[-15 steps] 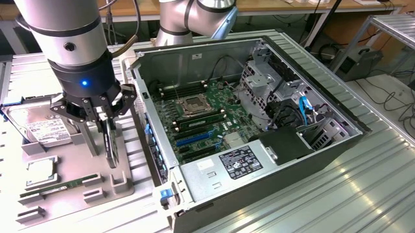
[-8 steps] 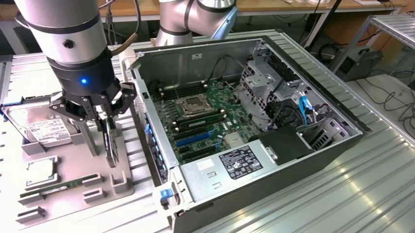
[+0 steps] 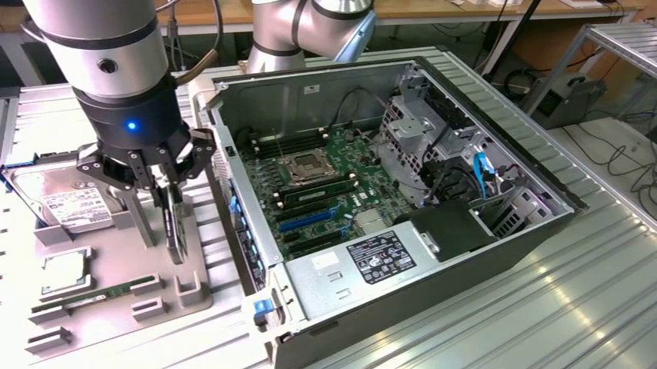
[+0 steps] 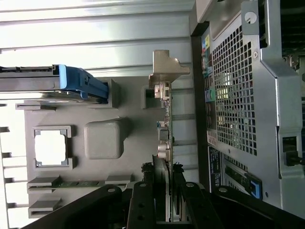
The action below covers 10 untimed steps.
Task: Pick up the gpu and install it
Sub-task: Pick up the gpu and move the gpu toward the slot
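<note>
The gpu (image 3: 175, 231) is a thin dark card standing on edge over the grey holder tray (image 3: 108, 242), at the exterior view's left. My gripper (image 3: 168, 201) hangs straight above it with its fingers down either side, shut on the card's upper edge. In the wrist view the gpu (image 4: 165, 138) runs edge-on away from the gripper (image 4: 166, 183), and its silvery end bracket (image 4: 167, 71) sits at the far end by a tray slot. Whether the card's lower edge still rests in the tray I cannot tell. The open computer case (image 3: 339, 84) lies beside the tray, showing its motherboard (image 3: 318, 192) and a blue card slot (image 3: 308, 221).
On the tray lie a hard drive (image 3: 67, 204) with a blue carrier (image 4: 81, 83), a CPU (image 3: 64, 273) and a green RAM stick (image 3: 98, 296). The case's perforated rear wall (image 4: 233, 95) stands close beside the card. Ribbed metal table (image 3: 534, 307) surrounds everything.
</note>
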Each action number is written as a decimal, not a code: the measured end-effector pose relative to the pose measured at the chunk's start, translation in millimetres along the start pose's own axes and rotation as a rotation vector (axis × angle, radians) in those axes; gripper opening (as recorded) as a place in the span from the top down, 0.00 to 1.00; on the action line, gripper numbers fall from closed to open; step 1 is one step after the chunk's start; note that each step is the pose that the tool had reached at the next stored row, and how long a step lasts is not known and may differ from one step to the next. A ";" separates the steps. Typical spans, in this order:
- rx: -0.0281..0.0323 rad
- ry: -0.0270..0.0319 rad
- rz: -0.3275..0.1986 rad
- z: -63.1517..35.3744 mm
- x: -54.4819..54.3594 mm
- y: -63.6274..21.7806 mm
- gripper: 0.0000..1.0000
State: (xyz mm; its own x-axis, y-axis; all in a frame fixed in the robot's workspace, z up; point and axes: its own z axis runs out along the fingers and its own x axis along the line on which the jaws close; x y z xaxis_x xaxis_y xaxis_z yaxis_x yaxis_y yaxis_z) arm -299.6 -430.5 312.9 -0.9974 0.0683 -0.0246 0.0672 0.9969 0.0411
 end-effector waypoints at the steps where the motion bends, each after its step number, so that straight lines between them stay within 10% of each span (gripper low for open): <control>1: 0.0000 0.0000 0.000 -0.8 0.0 0.0 0.74; 10: 0.0000 0.0000 0.000 -5.2 -0.1 0.2 0.74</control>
State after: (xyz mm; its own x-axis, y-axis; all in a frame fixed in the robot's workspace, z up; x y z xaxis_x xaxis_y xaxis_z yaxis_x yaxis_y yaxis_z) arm -299.6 -430.5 318.1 -0.9974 0.0682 -0.0247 0.0672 0.9969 0.0411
